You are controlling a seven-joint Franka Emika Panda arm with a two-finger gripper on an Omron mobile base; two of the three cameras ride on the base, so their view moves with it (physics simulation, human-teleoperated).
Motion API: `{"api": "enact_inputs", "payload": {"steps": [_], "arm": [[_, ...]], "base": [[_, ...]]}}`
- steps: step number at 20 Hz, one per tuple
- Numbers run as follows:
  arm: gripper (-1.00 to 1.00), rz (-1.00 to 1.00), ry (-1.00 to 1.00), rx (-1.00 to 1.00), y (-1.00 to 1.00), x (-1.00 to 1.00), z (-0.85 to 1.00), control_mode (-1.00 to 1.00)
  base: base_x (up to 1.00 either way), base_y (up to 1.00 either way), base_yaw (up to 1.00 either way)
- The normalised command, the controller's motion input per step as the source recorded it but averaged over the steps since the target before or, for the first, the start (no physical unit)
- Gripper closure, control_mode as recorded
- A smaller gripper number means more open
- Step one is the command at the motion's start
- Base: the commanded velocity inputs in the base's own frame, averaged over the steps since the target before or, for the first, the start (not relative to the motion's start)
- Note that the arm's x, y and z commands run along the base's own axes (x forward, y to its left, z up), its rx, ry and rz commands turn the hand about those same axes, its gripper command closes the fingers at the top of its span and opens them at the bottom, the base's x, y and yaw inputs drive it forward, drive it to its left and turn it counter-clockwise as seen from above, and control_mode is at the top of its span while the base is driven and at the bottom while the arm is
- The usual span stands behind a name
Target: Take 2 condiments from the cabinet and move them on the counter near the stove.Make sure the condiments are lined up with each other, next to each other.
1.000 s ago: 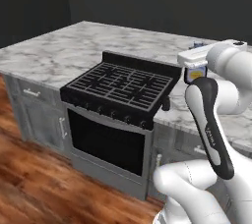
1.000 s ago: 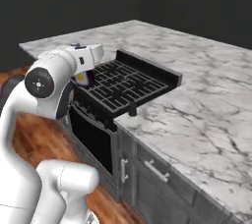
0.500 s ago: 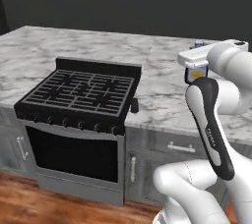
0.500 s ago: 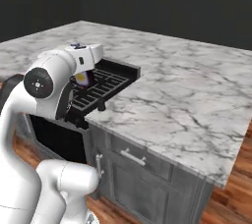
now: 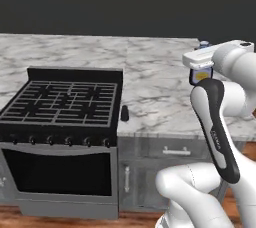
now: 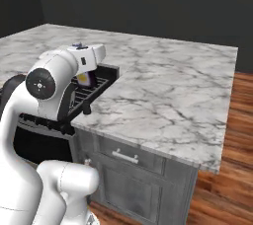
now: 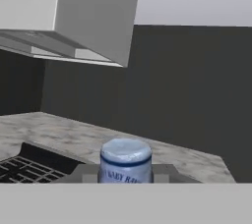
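My gripper (image 5: 202, 67) is shut on the dark-blue sauce bottle (image 5: 201, 75), held upright high over the white marble counter (image 5: 160, 87), right of the black stove (image 5: 62, 103). The bottle's yellow label (image 6: 85, 78) and blue cap (image 6: 77, 46) peek out from behind the hand. In the hand view the capped bottle (image 7: 125, 161) sits between the fingers, with the stove grates (image 7: 19, 166) low on the left. The short black shaker (image 5: 124, 113) stands on the counter just off the stove's right edge. The cabinet is out of view.
A pale range hood (image 7: 74, 16) hangs above the stove. Grey cupboard fronts (image 5: 170, 172) run under the counter. The worktop stretches wide to the right (image 6: 173, 91) and ends at a corner above the wooden floor (image 6: 232, 169).
The whole picture has shifted as the base drove: the stove now faces the left camera squarely. The arm keeps the same pose, the bottle still in its grip.
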Motion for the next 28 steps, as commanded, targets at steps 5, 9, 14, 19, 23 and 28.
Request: {"api": "enact_inputs", "payload": {"steps": [5,9,14,19,23,28], "arm": [[1.00,0.00,0.00,0.00,0.00,0.00,0.00,1.00],[1.00,0.00,0.00,0.00,0.00,0.00,0.00,1.00],[1.00,0.00,0.00,0.00,0.00,0.00,0.00,1.00],[1.00,0.00,0.00,0.00,0.00,0.00,0.00,1.00],[1.00,0.00,0.00,0.00,0.00,0.00,0.00,1.00],[1.00,0.00,0.00,0.00,0.00,0.00,0.00,1.00]], "base": [[0.12,0.58,-0.29],[0.00,0.52,-0.29],[0.00,0.52,-0.29],[0.01,0.56,-0.25],[0.00,0.59,-0.19],[0.00,0.53,-0.13]]}}
